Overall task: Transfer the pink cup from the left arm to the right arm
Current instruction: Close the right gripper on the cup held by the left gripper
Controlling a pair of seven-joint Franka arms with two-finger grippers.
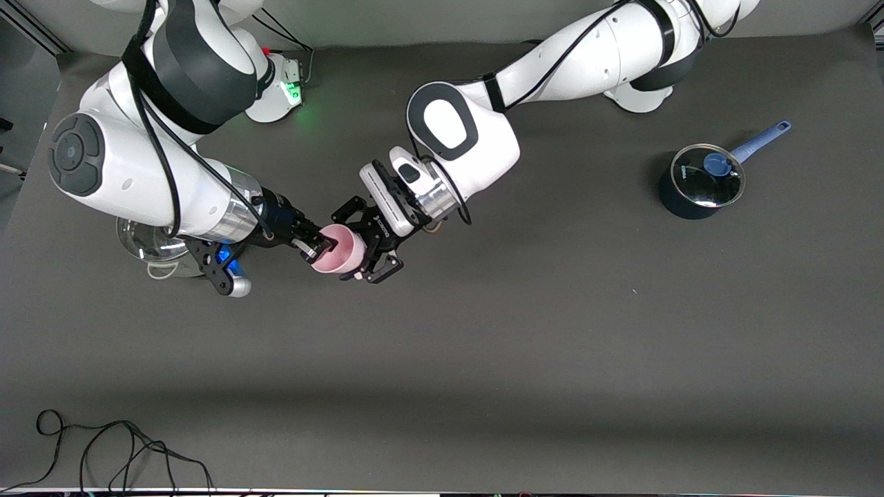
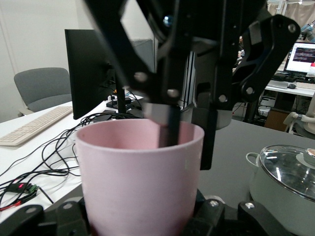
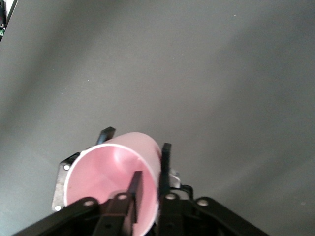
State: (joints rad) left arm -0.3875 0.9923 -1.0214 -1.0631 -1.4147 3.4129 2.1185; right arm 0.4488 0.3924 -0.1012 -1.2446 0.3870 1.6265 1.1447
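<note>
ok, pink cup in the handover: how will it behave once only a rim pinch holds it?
The pink cup looks thin-walled and empty, so probably light. Its smooth tapered wall may slip or pivot, since the right gripper pinches only the rim, one finger inside and one outside. The left gripper clamps its body. Round and handleless, it would likely roll if dropped.

A dark gray counter (image 1: pixel 483 359) holds a small dark blue pot (image 1: pixel 694 188) on the left arm's side. The pot has a glass lid (image 1: pixel 708 176) with a blue knob and a long blue handle (image 1: pixel 763 141). A white pot (image 2: pixel 283 189) with a glass lid sits near the right arm's end. A black cable (image 1: pixel 117 449) lies curled at the counter's edge nearest the front camera.
</note>
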